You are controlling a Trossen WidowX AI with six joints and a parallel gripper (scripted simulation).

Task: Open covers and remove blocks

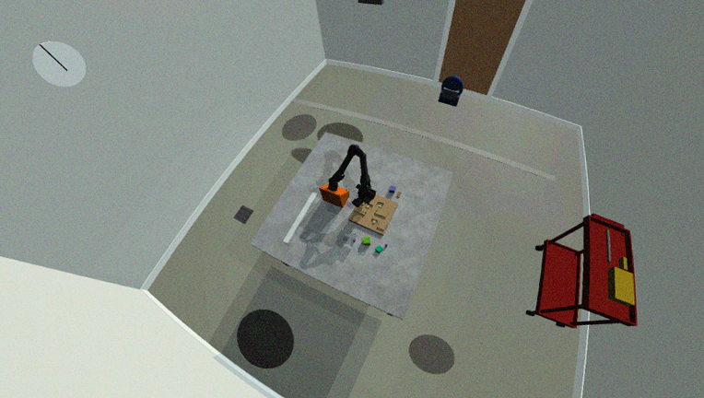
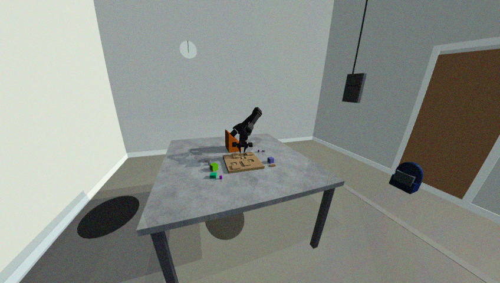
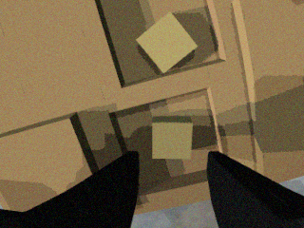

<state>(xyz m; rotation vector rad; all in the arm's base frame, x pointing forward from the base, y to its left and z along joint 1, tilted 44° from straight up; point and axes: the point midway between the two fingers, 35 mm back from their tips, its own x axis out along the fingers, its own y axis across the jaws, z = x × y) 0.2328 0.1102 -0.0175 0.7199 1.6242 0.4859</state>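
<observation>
The wooden puzzle board [image 1: 358, 219] [image 2: 246, 170] [image 3: 47, 62] lies on the table. In the wrist view a pale yellow block [image 3: 166, 43] sits turned cornerwise in the upper well, and a second pale yellow block [image 3: 172, 140] sits in the lower well. Both wells are uncovered from above. A flat cover-like slab [image 3: 38, 152] lies left of the lower well. My gripper [image 3: 173, 161] [image 2: 242, 152] is partly open and empty, over the board edge nearest the arm's base. Its fingertips stand either side of the lower block in view, with gaps; their height above it is unclear.
A green block [image 1: 367, 241] [image 2: 214, 167], a teal block [image 1: 378, 249] [image 2: 213, 175] and a small purple piece [image 1: 385, 245] [image 2: 220, 177] lie off one side. A violet block [image 1: 392, 188] [image 2: 270, 160] and a wooden piece [image 1: 398, 194] [image 2: 272, 165] lie off another. The orange base [image 1: 333, 196] [image 2: 229, 142] stands behind.
</observation>
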